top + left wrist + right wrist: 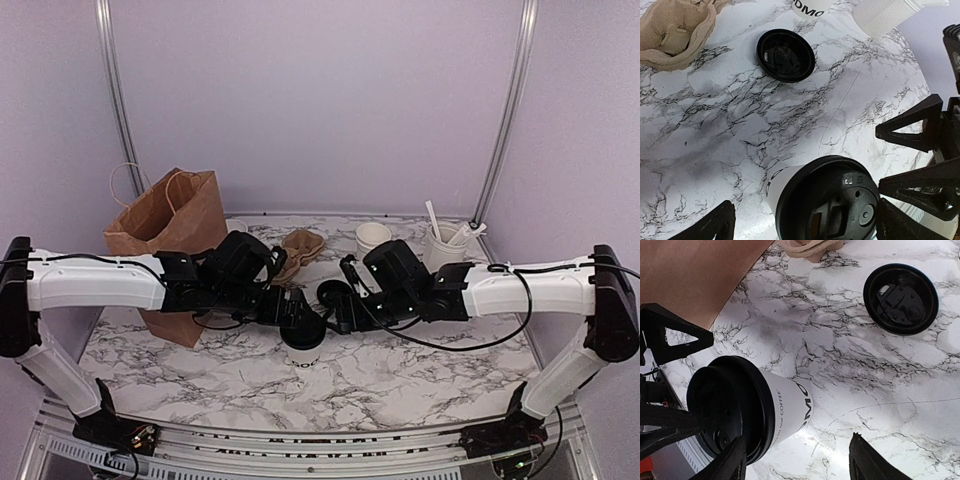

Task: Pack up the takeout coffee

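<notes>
The left end effector (805, 217) was wide apart, and nothing was squeezed in it. The small white paper coffee cup (826, 202), with dark letters on its side and a round black plastic lid, stood upright on the white marble-look bench (715, 130). It stood right between this end effector's two fingers. One finger (897, 220) sat just beside the rim of the cup's lid. The other finger (710, 225) was apart from the cup.

The right end effector (797, 445) was apart too and held nothing. One of its fingers (732, 460) was at the edge of the cup's lid, and I could not tell if it touched. Its other finger (867, 462) was well away from the cup, over bare bench. The two end effectors came at the cup from opposite sides.

A loose round black plastic lid (901, 299) lay on the bench ahead of the right end effector, apart from the cup. A big brown paper bag (170, 225) stood to the left of the left end effector and farther back. A brown paper-pulp cup tray (672, 30) lay ahead of the left end effector, to the left of the loose lid. Farther ahead were a second white paper cup with dark letters (807, 6) and a ribbed white cup (885, 15).
</notes>
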